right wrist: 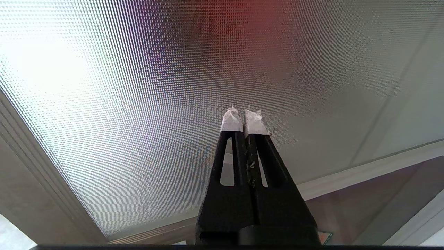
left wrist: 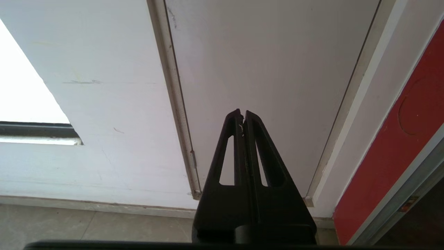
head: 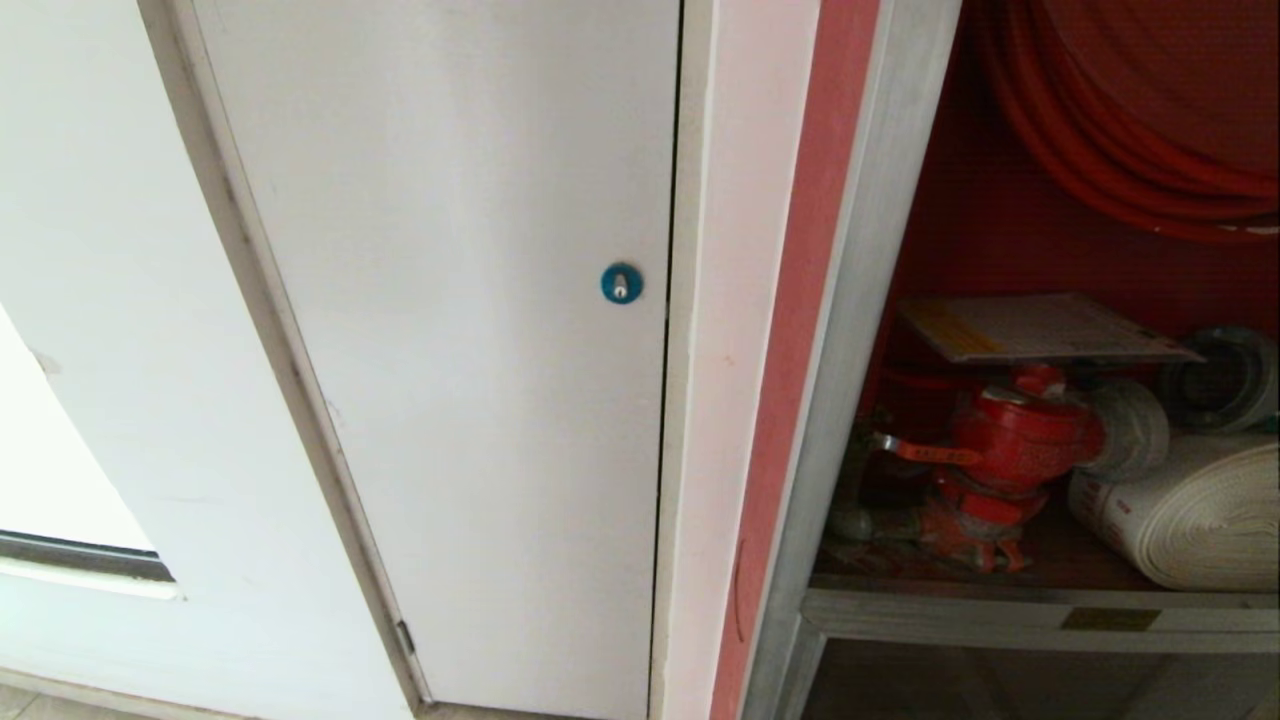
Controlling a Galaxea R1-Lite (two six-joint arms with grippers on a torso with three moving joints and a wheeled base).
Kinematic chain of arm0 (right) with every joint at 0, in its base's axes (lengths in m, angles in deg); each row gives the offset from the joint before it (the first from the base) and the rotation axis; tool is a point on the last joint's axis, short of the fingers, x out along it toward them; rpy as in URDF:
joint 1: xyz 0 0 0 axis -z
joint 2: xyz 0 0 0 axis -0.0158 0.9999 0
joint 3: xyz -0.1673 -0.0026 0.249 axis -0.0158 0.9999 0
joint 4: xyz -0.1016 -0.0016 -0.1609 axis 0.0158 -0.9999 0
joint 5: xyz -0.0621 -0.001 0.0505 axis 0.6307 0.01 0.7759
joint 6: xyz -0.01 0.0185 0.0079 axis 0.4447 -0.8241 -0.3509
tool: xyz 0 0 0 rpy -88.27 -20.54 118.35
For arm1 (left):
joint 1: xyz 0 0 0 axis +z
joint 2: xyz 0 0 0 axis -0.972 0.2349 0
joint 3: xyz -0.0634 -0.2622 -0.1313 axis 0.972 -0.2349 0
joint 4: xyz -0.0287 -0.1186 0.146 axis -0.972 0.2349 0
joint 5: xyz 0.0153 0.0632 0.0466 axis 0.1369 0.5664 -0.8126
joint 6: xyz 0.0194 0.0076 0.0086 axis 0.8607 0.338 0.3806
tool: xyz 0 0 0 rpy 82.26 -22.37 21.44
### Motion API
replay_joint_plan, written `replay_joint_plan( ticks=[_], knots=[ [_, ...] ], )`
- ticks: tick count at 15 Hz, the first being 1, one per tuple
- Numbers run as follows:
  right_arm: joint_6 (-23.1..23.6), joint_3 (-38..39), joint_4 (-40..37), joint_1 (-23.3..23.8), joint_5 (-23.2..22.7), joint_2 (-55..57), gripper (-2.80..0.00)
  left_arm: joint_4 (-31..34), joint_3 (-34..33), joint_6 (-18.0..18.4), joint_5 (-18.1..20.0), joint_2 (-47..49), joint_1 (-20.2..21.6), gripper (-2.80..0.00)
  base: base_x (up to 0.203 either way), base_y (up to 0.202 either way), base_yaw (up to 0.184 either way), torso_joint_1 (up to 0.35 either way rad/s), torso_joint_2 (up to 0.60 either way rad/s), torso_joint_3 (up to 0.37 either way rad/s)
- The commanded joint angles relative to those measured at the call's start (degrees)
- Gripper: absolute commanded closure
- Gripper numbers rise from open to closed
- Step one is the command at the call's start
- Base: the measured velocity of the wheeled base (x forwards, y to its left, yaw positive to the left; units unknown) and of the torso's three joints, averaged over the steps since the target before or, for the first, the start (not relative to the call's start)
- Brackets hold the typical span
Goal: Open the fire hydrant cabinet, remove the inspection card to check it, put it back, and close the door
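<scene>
**Ana:** Fire hydrant cabinet fills the right side of the head view, standing open, with its red interior showing past the silver-grey frame.

**Ben:** And the inspection card?

**Ana:** The inspection card lies flat inside, resting on top of the red valve, its yellow band toward the cabinet's left side. Above it hangs the red hose coil; just right of the valve lies the white rolled hose on the cabinet's shelf.

**Ben:** What is left of the cabinet?

**Ana:** A plain white door panel with a round blue lock near its right edge, shut in its frame.

**Ben:** Are the arms in the head view?

**Ana:** Neither. The left gripper shows only in its own wrist view, black jaws pressed together with nothing between them, pointing at the lower part of that white panel, with the floor below it.

**Ben:** And the right one?

**Ana:** The right gripper, also only in its wrist view, has its white-taped tips pressed together and empty. It faces a ribbed glass pane in a pale frame, which may be the door; I cannot tell whether the tips touch the glass.
</scene>
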Motion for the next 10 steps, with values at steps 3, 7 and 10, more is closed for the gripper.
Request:
replay_joint_plan(
  ticks=[3, 7, 10],
  knots=[
    [0.0, 0.3, 0.0, 0.0, 0.0, 0.1, 0.00, 0.0, 0.0, -0.1, 0.0, 0.1, 0.0, 0.00, 0.000, 0.000, 0.000, 0.000, 0.00, 0.000],
    [0.0, 0.3, 0.0, 0.0, 0.0, 0.1, 0.00, 0.0, 0.0, -0.1, -0.1, 0.1, 0.0, 0.00, 0.000, 0.000, 0.000, 0.000, 0.00, 0.000],
    [0.0, 0.3, 0.0, 0.0, 0.0, 0.1, 0.00, 0.0, 0.0, -0.1, -0.1, 0.1, 0.0, 0.00, 0.000, 0.000, 0.000, 0.000, 0.00, 0.000]
  ],
)
